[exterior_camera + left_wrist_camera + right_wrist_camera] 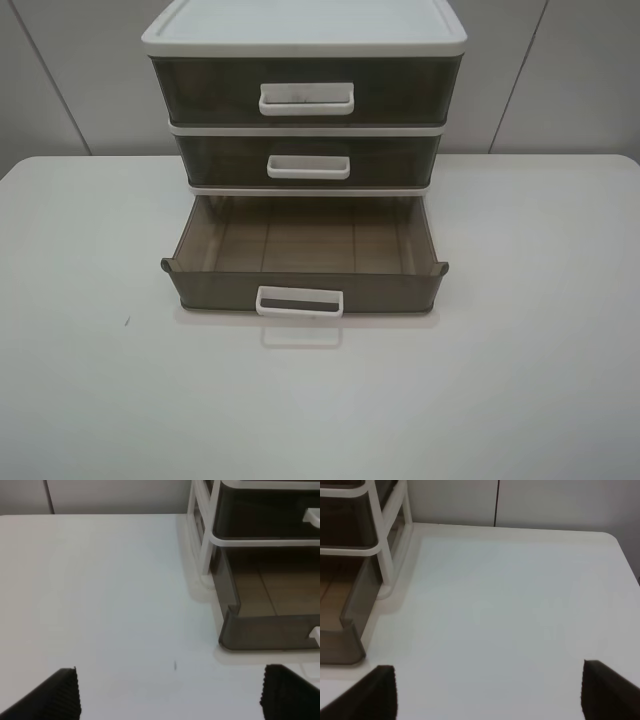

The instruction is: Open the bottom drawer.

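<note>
Bare white surface (90, 400) fills the front of the high view, nothing on it but a tiny dark speck. Behind it sits the bottom drawer (300, 290), pulled well out of the 3-drawer cabinet (305, 40), ribbed floor showing, nothing inside, white loop handle (300, 302) facing fwd. Upper two drawers look shut.

Left claw (170, 692): wide open, holding nothing, off to the drawer's left front corner, not touching. Right claw (487, 692): also wide open, holding nothing, near the drawer's right front corner, clear of it. Neither arm shows in the high view.

Judgement: task looks basically done, drawer open most of the way.

Risks from here:
- any further pull could bring the drawer right out of its frame, or drag the light cabinet fwd across the surface, since nothing braces it.
- arms sweeping inward could clip the protruding front corners and nudge the drawer back in or skew it.
</note>
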Robot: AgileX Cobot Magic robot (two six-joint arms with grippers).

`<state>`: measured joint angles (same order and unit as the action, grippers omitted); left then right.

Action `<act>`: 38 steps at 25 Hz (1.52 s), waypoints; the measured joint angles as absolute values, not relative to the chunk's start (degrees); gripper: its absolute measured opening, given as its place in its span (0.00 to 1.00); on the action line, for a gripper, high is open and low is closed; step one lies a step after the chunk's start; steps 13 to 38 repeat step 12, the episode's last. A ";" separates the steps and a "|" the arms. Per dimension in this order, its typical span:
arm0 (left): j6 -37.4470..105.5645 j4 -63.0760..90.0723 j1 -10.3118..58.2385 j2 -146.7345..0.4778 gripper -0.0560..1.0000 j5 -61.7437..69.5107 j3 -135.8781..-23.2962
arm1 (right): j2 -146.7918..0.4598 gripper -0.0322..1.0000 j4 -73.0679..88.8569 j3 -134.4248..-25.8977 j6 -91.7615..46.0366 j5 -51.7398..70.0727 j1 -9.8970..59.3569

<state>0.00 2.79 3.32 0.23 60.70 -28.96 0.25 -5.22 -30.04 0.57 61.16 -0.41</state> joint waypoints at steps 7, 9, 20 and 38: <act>0.00 2.79 3.32 0.23 0.76 60.70 -28.96 | 0.25 0.74 -5.16 -30.04 0.57 61.16 -3.23; 0.00 2.79 3.32 0.23 0.76 60.70 -28.96 | 0.25 0.74 -5.16 -30.04 0.57 61.16 -3.71; 0.00 2.79 3.32 0.23 0.76 60.70 -28.96 | 0.25 0.74 -5.16 -30.04 0.57 61.16 -3.73; 0.00 2.79 3.32 0.23 0.76 60.70 -28.96 | 0.25 0.74 -5.16 -30.04 0.57 61.16 -3.73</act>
